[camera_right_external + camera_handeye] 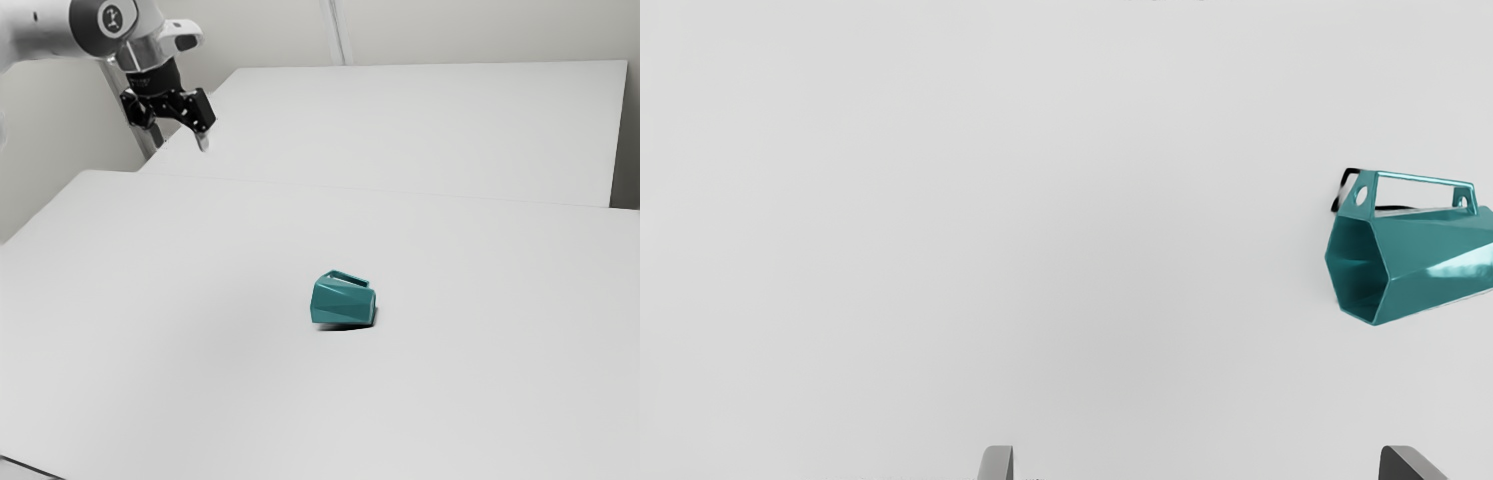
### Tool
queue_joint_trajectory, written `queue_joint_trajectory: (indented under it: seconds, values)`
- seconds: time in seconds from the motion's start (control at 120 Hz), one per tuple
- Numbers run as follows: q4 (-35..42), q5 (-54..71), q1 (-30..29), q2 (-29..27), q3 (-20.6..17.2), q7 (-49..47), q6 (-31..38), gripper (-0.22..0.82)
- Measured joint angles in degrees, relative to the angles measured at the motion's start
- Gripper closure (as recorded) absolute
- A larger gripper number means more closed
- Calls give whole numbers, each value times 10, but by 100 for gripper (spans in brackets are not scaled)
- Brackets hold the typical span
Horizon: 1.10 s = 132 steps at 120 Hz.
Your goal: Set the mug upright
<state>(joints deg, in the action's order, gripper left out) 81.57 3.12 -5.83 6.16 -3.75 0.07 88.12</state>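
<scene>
Faceted teal mug, lying sideways; black two-finger tool, gaping empty. We are judging: approach stage, grasp next.

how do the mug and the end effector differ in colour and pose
The mug is teal, while the end effector is mostly black. The mug lies on its side on the table; the end effector hangs in the air, its fingers apart. In common: neither touches the other.

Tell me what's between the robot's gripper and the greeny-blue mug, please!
Just the white tabletop! Both views show that plain stretch between the open gripper and the mug lying on its side.
</scene>
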Motion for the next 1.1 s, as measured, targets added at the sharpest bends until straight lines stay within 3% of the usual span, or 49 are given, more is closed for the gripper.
queue_joint_trajectory:
  seconds: [0.083,0.267,0.417,0.6,0.9,1.1]
  values:
    - [-9,12,-40,9,-8,0,-8,0]
    - [2,-17,-58,49,-5,2,-1,0]
    - [179,-183,-73,20,18,32,102,0]
    - [324,-420,-77,-2,21,117,208,0]
    - [414,-562,-25,8,16,240,295,0]
    - [440,-674,-26,32,16,333,327,0]
